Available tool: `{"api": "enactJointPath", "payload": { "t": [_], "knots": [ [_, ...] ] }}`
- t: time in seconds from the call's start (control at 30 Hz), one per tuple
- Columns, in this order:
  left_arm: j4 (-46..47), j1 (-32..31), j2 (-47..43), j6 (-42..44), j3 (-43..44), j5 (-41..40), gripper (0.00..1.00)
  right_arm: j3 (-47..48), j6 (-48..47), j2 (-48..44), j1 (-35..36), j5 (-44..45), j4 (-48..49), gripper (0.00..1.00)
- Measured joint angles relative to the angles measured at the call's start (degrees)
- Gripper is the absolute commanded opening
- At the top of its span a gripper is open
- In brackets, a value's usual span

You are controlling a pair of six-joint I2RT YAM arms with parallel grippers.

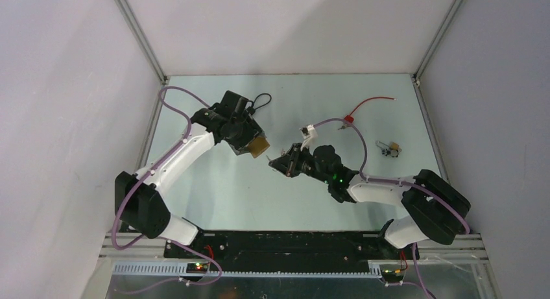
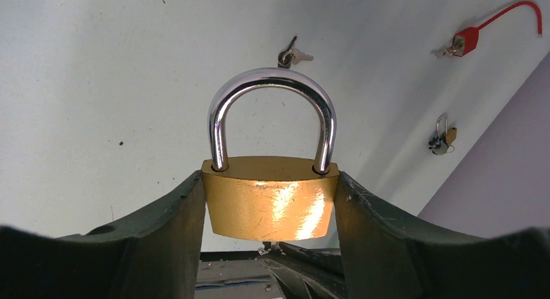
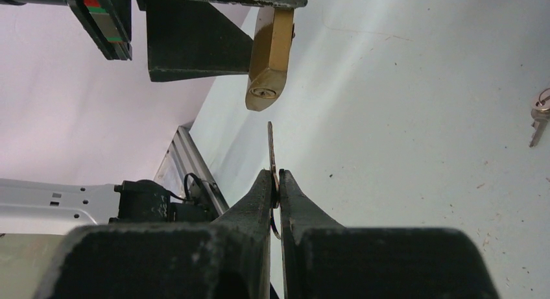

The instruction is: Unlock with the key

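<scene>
A brass padlock (image 2: pixel 269 198) with a steel shackle (image 2: pixel 271 85) is clamped by its sides in my left gripper (image 2: pixel 269 177), shackle closed and pointing away. From above, the padlock (image 1: pixel 258 145) hangs over the table's middle left. My right gripper (image 3: pixel 275 177) is shut on a thin key (image 3: pixel 272 146), seen edge-on, blade pointing up at the padlock's keyhole (image 3: pixel 263 92). The key's tip stands a short gap below the keyhole, not inside it. In the top view the right gripper (image 1: pixel 280 161) sits just right of the padlock.
A red cable lock (image 1: pixel 363 109) lies at the back right, a small padlock with keys (image 1: pixel 389 149) near the right wall. Loose keys (image 2: pixel 292 54) rest on the table beyond the shackle. White enclosure walls ring the table.
</scene>
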Motion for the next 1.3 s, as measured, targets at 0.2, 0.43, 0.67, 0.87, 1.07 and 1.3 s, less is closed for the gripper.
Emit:
{"api": "enactJointPath", "payload": {
  "t": [0.2,0.43,0.67,0.87,1.07,1.3],
  "knots": [
    [-0.09,0.0,-0.02,0.0,-0.35,0.04,0.11,0.15,0.02,1.51,0.0,-0.11,2.12,0.0],
    [-0.33,0.0,-0.37,0.0,-0.61,0.42,0.11,0.68,0.44,2.82,0.0,-0.28,3.87,0.0],
    [-0.33,0.0,-0.94,0.0,-0.63,0.66,0.11,1.11,0.44,3.54,0.0,-0.28,5.01,0.0],
    [-0.31,0.02,-0.96,0.0,-0.72,0.81,0.11,1.64,0.44,4.24,0.0,-0.44,5.42,0.0],
    [-0.28,0.02,-0.96,0.0,-0.74,0.92,0.11,1.95,0.44,4.39,0.0,-0.5,5.51,0.0],
    [-0.28,0.0,-0.98,0.0,-0.74,0.87,0.11,1.97,0.85,4.85,-0.13,-0.5,5.92,0.0]
  ]
}}
